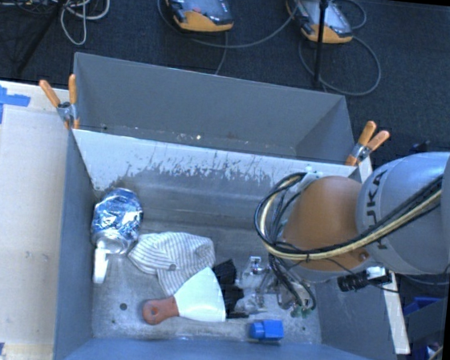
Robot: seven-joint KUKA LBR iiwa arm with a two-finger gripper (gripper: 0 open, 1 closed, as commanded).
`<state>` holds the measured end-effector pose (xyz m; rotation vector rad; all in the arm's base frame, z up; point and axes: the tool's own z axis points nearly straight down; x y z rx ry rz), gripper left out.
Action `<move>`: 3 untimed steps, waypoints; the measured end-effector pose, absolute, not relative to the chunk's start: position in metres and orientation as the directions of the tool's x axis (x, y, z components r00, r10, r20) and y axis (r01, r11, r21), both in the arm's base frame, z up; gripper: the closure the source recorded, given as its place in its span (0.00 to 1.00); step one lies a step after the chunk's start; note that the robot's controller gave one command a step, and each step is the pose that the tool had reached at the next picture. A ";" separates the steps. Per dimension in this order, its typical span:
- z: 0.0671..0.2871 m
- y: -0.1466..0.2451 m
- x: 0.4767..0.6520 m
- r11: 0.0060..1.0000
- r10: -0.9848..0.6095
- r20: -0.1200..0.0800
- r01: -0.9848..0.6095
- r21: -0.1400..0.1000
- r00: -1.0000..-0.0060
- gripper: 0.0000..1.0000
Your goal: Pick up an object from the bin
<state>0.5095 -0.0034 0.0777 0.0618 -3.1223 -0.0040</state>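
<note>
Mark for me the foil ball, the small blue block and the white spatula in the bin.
foil ball (pixel 118 213), camera view, middle of its crumpled top.
small blue block (pixel 267 330), camera view, centre of its upper face.
white spatula (pixel 202 298), camera view, middle of its white blade, right of the brown handle.

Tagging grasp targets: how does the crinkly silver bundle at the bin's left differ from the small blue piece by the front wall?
The silver bundle is shiny and crinkled; the blue piece is plain and blocky. The silver bundle is far larger than the blue piece. The silver bundle lies at the left, away from the gripper; the blue piece lies close beside it. Both rest on the bin floor.
</note>
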 end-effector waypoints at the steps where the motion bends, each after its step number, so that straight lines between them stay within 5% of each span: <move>1: 0.097 -0.005 0.519 0.993 -0.115 0.007 -0.115 0.002 -0.993 1.00; 2: 0.121 0.022 0.564 0.995 -0.096 0.003 -0.096 -0.001 -0.995 1.00; 3: 0.270 -0.011 0.557 0.936 -0.353 -0.002 -0.353 0.000 -0.936 1.00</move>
